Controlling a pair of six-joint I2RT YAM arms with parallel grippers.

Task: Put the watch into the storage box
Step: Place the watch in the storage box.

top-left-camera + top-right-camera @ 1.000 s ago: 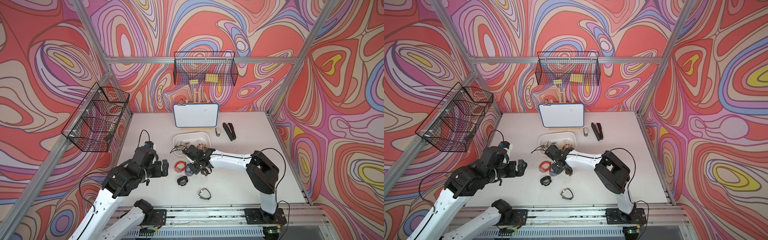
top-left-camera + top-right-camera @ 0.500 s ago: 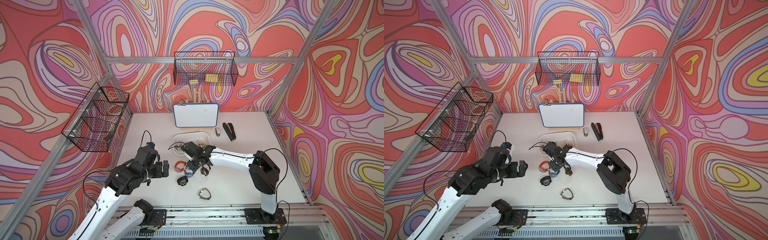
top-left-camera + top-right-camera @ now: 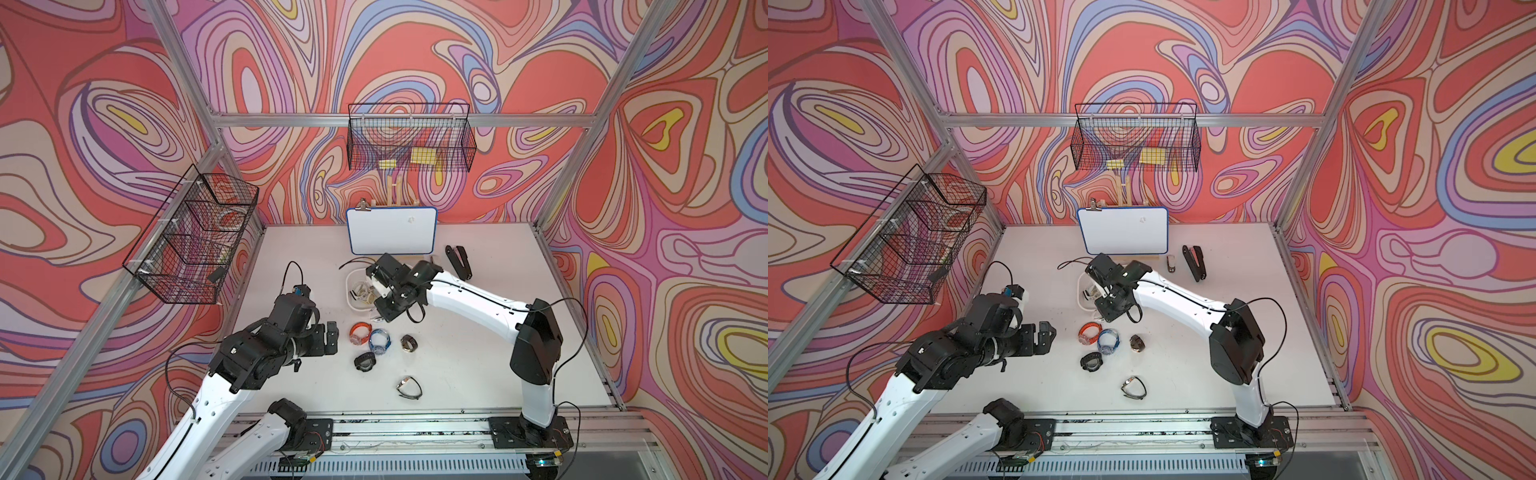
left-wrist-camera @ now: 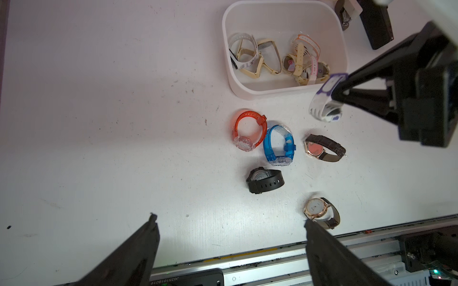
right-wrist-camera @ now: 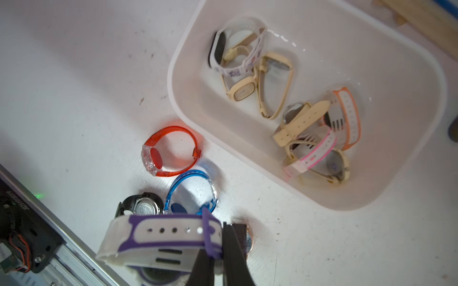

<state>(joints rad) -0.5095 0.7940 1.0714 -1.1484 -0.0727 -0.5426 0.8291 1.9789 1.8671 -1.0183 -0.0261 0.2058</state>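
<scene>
The right gripper [image 5: 224, 231] is clamped on the strap of the white-and-purple watch [image 5: 161, 237], holding it over the table [image 3: 478, 332] near the centre of both top views. The watch is just below the white storage box [image 3: 348, 291] and outside it. The left gripper [image 4: 230, 220] hovers empty, jaws spread wide.

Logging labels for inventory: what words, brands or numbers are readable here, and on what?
"J0251018019": printed on the black plate at the front rail, upside down in the left wrist view.
Too small or blurred to read: watch dials, printed strap in the storage box, yellow notes in the wire basket.
</scene>
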